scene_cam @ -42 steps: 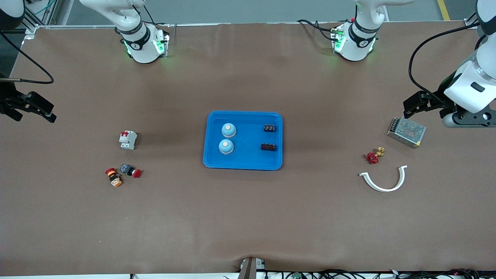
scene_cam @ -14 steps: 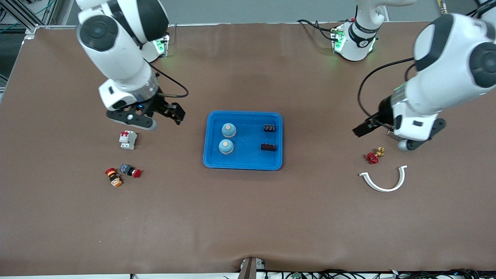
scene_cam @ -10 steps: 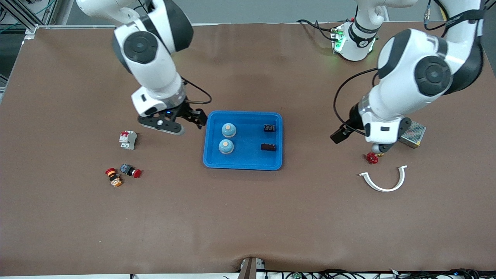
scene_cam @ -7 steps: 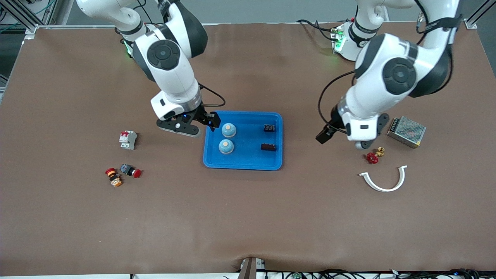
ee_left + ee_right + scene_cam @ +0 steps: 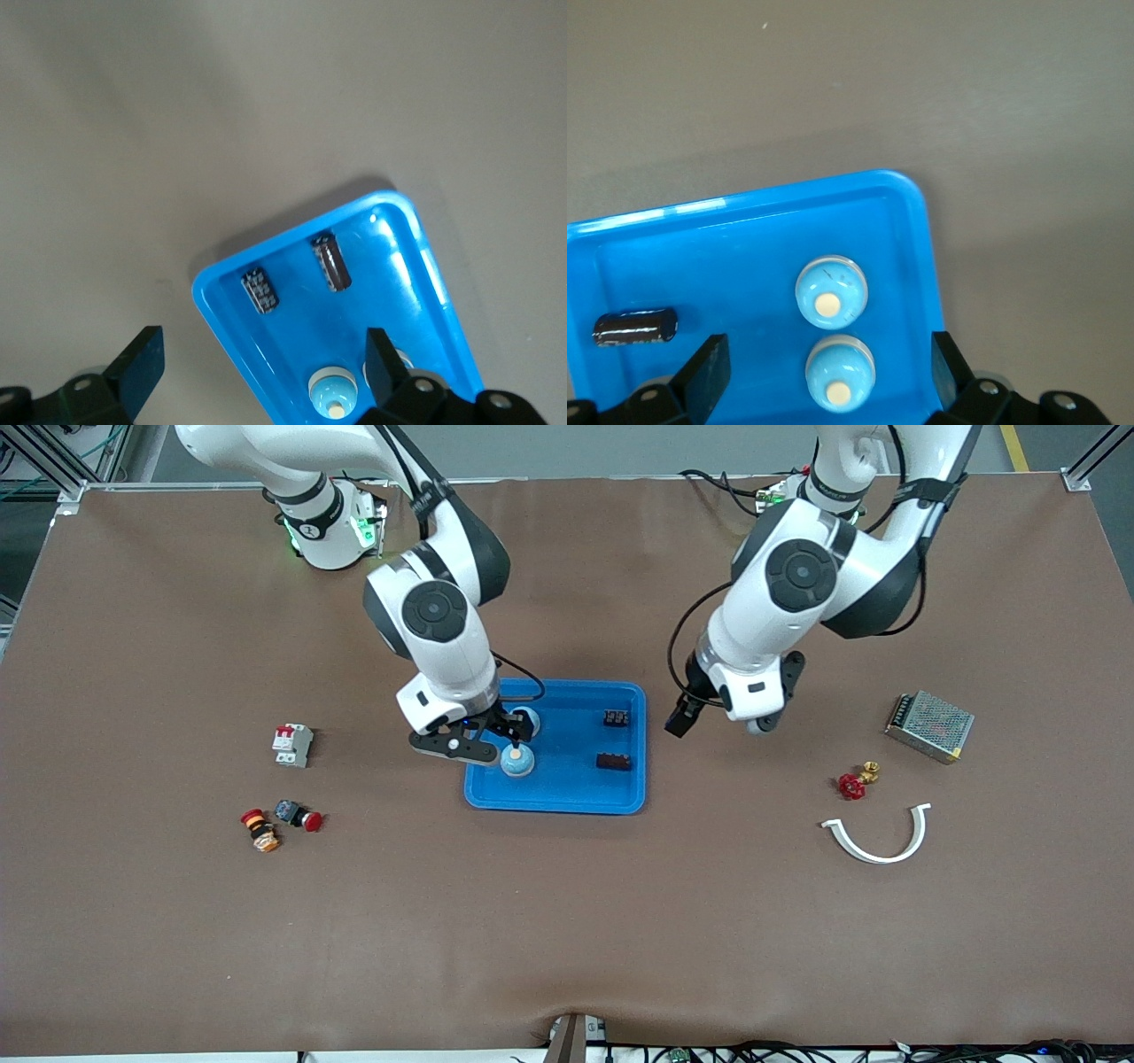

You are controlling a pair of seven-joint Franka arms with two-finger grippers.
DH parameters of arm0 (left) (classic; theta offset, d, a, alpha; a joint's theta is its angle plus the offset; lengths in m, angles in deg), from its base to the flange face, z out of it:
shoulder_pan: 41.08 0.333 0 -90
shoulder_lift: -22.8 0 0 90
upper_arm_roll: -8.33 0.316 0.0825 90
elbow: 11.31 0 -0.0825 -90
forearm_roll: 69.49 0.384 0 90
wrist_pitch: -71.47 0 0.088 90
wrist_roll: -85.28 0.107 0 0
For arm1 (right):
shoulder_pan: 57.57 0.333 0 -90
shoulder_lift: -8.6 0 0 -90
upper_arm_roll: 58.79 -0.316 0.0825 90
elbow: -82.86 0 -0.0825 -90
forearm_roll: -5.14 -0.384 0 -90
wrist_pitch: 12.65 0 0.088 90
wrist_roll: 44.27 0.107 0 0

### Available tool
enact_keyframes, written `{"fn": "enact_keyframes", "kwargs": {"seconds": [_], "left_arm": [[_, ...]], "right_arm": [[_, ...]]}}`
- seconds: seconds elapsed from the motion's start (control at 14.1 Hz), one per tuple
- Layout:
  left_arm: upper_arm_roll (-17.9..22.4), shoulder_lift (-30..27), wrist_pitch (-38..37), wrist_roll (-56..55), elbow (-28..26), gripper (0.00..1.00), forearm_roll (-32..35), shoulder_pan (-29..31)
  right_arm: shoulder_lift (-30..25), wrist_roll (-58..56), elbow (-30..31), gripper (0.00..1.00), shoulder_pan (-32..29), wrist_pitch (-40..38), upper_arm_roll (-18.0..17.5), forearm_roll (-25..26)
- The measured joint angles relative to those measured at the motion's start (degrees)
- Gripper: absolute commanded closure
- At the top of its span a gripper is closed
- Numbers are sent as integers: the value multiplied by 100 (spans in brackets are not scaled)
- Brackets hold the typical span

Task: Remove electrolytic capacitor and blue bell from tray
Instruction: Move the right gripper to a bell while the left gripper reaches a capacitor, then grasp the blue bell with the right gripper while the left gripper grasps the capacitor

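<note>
The right gripper was seen over the blue tray, at the tray's end toward the right arm, with its fingers spread apart and nothing between them. Two blue bells lay beneath it: the nearer bell sat just under the fingertips, and the farther bell was partly covered by the gripper in the front view. In the right wrist view both bells were framed between the open fingers, with no contact visible.

The left gripper was held above the table just beside the tray's end toward the left arm, its fingers likewise spread and empty. Two dark capacitors were found in the tray at that end: one capacitor nearer the front camera and another capacitor farther from it, apart from each other and from the bells.

The brown table was otherwise sparsely occupied. Toward the right arm's end lay a white circuit breaker and, nearer the camera, two red push buttons. Toward the left arm's end lay a metal power supply, a red valve and a white curved bracket. A wide bare stretch of table was left between the tray and these groups.
</note>
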Motion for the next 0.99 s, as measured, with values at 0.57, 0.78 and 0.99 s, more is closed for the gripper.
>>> {"fn": "enact_keyframes", "kwargs": {"seconds": [0.57, 0.78, 0.99], "left_arm": [[-322, 20, 585, -1178, -462, 0, 0, -117], [-322, 278, 739, -1433, -527, 0, 114, -309], [-323, 799, 1092, -2053, -546, 0, 667, -507]], "right_arm": [[687, -319, -189, 0, 25, 440, 87, 101], [785, -321, -190, 0, 26, 509, 86, 234], [872, -327, -194, 0, 44, 548, 72, 240]]}}
